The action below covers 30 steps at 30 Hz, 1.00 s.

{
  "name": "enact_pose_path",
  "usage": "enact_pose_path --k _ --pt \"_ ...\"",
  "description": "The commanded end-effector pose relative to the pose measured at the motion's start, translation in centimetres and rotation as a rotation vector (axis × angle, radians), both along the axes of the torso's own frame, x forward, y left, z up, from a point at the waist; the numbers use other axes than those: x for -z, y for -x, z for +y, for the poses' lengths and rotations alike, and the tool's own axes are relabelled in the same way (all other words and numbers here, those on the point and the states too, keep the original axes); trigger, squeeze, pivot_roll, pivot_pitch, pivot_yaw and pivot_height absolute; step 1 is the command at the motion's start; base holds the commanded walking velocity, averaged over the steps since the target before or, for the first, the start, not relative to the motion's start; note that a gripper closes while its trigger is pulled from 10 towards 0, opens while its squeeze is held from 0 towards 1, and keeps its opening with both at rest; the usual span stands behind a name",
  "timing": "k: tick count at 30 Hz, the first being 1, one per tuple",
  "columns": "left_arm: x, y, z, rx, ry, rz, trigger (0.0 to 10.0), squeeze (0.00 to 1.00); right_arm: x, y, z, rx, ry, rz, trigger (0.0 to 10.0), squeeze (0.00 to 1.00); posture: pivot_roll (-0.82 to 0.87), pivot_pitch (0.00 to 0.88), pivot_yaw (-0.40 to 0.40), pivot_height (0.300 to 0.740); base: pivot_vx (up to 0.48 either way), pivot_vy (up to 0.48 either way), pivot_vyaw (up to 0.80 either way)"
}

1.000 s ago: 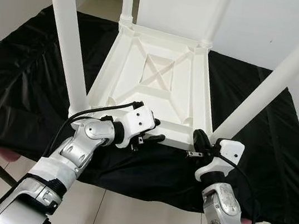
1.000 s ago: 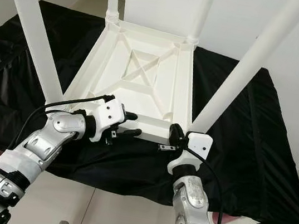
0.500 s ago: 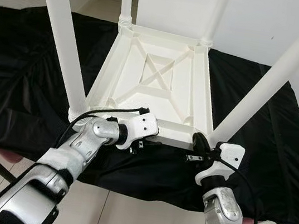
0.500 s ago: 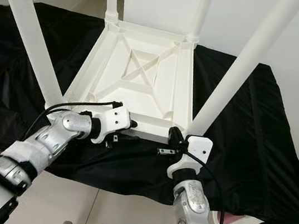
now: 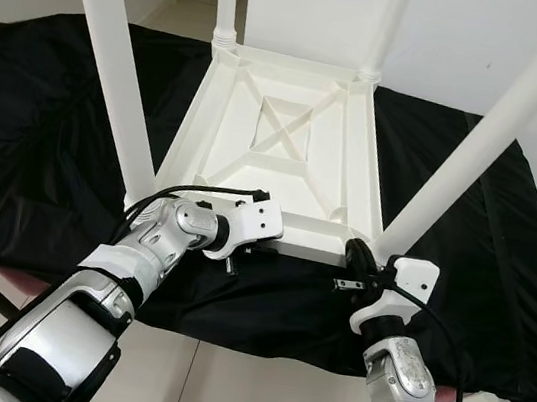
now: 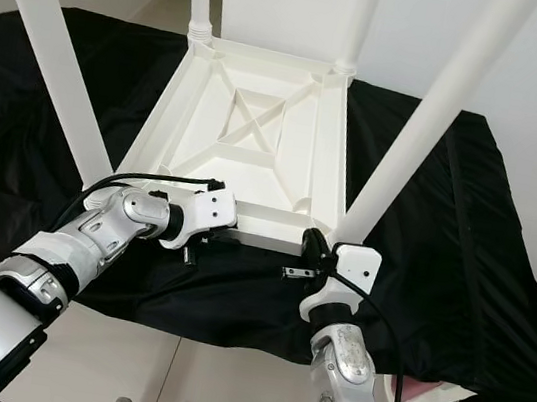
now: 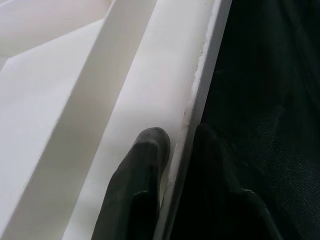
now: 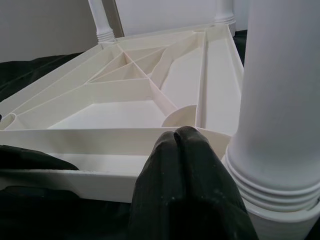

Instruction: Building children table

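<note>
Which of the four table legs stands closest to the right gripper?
The near right leg: its base sits right beside the right gripper at the table's near edge. The near left leg is by the left gripper; the other two stand at the far corners.

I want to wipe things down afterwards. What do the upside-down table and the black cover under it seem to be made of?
Table: likely moulded plastic, matte white; thin ribs and a cross brace show underneath. Black cover: probably thin synthetic fabric or sheeting, faintly shiny, creased and draped over the edges.
</note>
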State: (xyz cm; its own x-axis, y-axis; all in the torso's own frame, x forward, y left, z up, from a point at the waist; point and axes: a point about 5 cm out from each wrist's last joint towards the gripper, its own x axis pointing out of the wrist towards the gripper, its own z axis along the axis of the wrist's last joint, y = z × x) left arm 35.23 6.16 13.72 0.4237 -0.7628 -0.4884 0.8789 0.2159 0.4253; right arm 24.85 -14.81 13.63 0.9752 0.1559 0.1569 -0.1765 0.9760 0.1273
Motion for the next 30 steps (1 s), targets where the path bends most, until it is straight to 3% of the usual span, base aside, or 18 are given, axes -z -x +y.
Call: enact_pose_path --k 1,15,22,26,30 --pt "0.1 -0.4 1.2 -0.070 0.009 -0.002 0.0 0.00 0.1 0.2 0.0 0.008 0.002 0.010 10.0 0.00 0.05 0.093 0.037 0.740 0.000 0.000 0.00" --pt "0.5 1.1 3.0 -0.213 0.149 0.037 0.0 0.00 0.3 0.0 0.5 -0.011 -0.001 0.021 10.0 0.00 0.08 0.111 0.019 0.740 0.000 0.000 0.00" --pt "0.3 3.4 3.5 -0.225 0.179 0.027 0.0 0.00 0.4 -0.4 0.8 -0.047 0.011 0.027 10.0 0.00 0.11 0.122 -0.006 0.740 0.000 0.000 0.00" --pt "0.7 5.9 3.8 -0.240 0.184 0.059 0.0 0.00 0.2 -0.9 0.9 -0.073 0.025 0.021 10.0 0.00 0.12 0.126 -0.011 0.740 0.000 0.000 0.00" --pt "0.7 6.7 4.2 -0.276 0.194 0.066 0.0 0.00 0.2 -0.8 0.8 -0.074 0.027 0.021 10.0 0.00 0.12 0.129 -0.012 0.740 0.000 0.000 0.00"
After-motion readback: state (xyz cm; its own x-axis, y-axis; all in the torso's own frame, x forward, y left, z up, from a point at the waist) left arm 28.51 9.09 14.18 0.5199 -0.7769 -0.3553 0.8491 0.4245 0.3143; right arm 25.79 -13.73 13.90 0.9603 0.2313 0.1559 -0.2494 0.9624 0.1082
